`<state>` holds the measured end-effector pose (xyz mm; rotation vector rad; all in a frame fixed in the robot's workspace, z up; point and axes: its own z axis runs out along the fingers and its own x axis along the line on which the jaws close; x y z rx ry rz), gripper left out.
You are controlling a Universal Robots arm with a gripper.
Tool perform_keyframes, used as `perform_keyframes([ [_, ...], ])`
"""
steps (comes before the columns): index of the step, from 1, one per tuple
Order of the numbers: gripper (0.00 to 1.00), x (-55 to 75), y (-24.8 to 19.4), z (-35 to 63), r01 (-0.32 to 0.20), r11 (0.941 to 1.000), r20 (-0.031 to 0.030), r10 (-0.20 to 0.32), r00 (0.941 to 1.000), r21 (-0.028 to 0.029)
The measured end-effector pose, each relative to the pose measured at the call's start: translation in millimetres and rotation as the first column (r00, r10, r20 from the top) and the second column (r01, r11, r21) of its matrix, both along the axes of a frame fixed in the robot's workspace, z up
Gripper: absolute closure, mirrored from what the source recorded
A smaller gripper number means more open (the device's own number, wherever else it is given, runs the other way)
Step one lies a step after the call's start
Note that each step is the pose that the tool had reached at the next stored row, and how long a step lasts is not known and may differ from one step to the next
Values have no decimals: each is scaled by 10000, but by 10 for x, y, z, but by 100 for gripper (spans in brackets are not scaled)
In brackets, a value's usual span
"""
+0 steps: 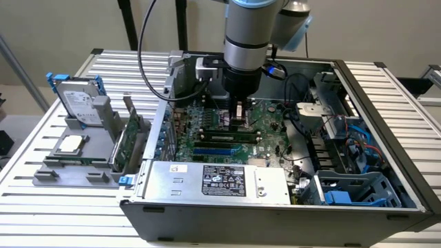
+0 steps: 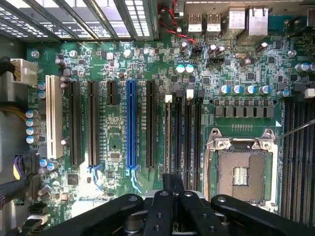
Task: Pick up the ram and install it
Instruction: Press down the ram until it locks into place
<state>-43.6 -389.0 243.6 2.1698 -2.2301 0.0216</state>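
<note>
The main risk is judged to be a ram that is only half seated. In the exterior view it is seen standing on edge in one of the long slots of the motherboard, inside the open computer case on the desk. Whether it is pressed fully home cannot be told. If one end is left higher than the other, the white latches would not be closed on it, and the contacts could be bent or the stick tipped sideways by an uneven push.

A second risk is posed by the crowded board. Small capacitors and the open processor socket are found just beside the memory slots, and they could be struck if the arm is shifted sideways while low. The loose cables near the arm in the exterior view could also be snagged.

The gripper is held low inside the case, just above the board. Its fingers are seen pressed together in the wrist view, with nothing visible between them.

The ram is seen edge-on in the wrist view, in the memory slot nearest the blue slot. It is placed just beside the gripper, in line with the fingertips; contact between them cannot be made out.
</note>
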Motion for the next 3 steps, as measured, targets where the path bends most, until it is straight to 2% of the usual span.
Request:
perform_keyframes([
  [3, 100, 0, 0, 1, 0, 10000, -1, 0, 10000, -1],
])
